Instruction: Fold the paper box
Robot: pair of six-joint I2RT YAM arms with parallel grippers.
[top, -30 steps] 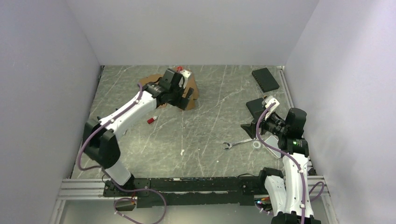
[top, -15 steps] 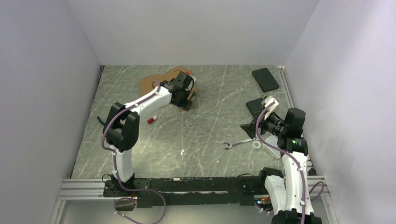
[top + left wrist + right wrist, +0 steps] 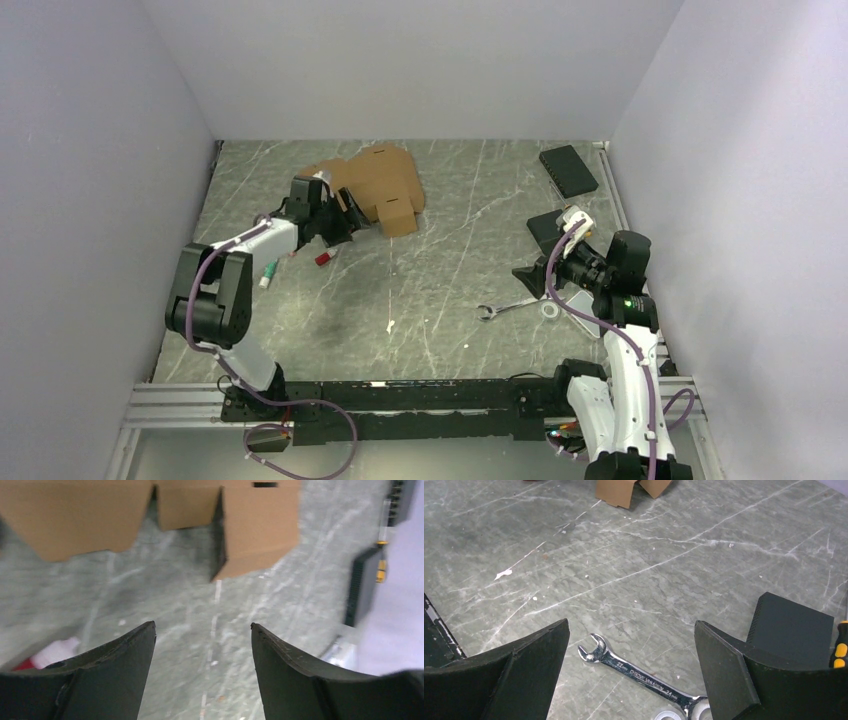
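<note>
A grey marbled table [image 3: 440, 330] is enclosed on three sides by plain pale walls [image 3: 420, 70]. The box [image 3: 378, 182] lies at the far side of the table, left of centre, as a mostly flat brown cardboard sheet with its flaps spread. One section at its near right corner appears raised off the surface. The left gripper [image 3: 202, 630] is positioned low over the table, just beside the near left edge of the box and pointing toward it. Its jaws are apart, with only bare table between them, and they are not touching the cardboard. A small red-and-white piece [image 3: 325, 258] lies on the table near this gripper, on its near side. The right gripper [image 3: 631, 624] is located on the right side of the table, well apart from the box. Its jaws are spread wide and nothing is held. A steel wrench [image 3: 639, 672] lies flat on the table below the gap between the jaws. A black pad [image 3: 794, 625] lies just beyond the right finger, with a yellow-and-black tool handle [image 3: 840, 651] at its outer edge. A second black pad [image 3: 568, 170] lies at the far right corner of the table.
</note>
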